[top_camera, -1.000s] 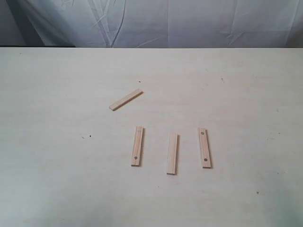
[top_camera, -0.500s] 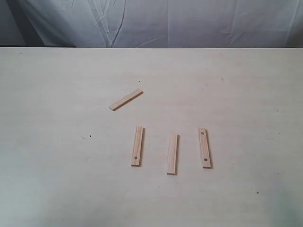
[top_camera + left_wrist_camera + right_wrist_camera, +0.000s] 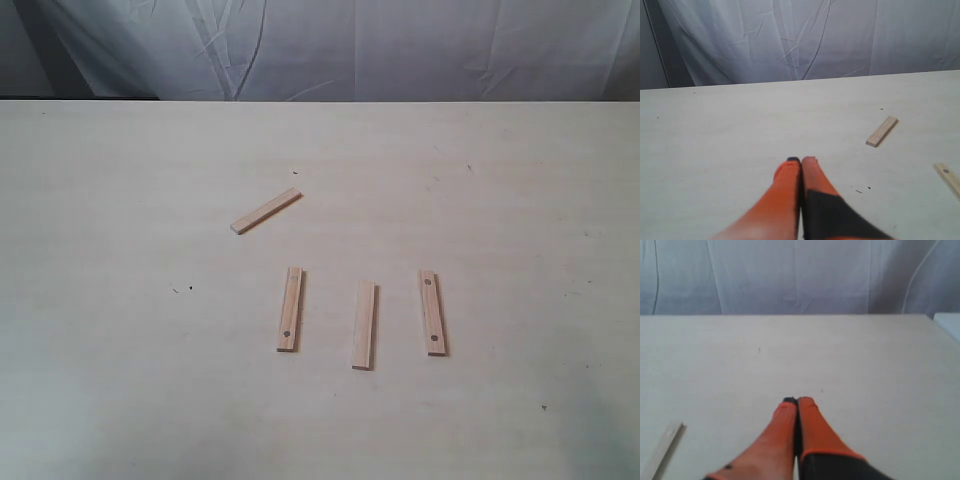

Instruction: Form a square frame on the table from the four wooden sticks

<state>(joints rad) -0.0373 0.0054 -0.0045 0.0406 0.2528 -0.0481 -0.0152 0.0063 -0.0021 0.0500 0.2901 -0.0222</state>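
Four pale wooden sticks lie apart on the table point(image 3: 120, 180). One plain stick point(image 3: 266, 211) lies slanted toward the back left. In front of it three lie roughly parallel: a holed stick point(image 3: 290, 309), a plain stick point(image 3: 364, 324) and a second holed stick point(image 3: 432, 312). No square frame is formed. Neither arm shows in the exterior view. My left gripper point(image 3: 800, 160) is shut and empty above bare table, with the slanted stick point(image 3: 882, 131) and a holed stick's end point(image 3: 948, 176) off to its side. My right gripper point(image 3: 797, 401) is shut and empty; a stick end point(image 3: 662, 448) lies apart from it.
A wrinkled white cloth backdrop point(image 3: 330, 50) hangs behind the table's far edge. A few tiny dark specks point(image 3: 182, 290) mark the tabletop. The table's right corner edge point(image 3: 940, 325) shows in the right wrist view.
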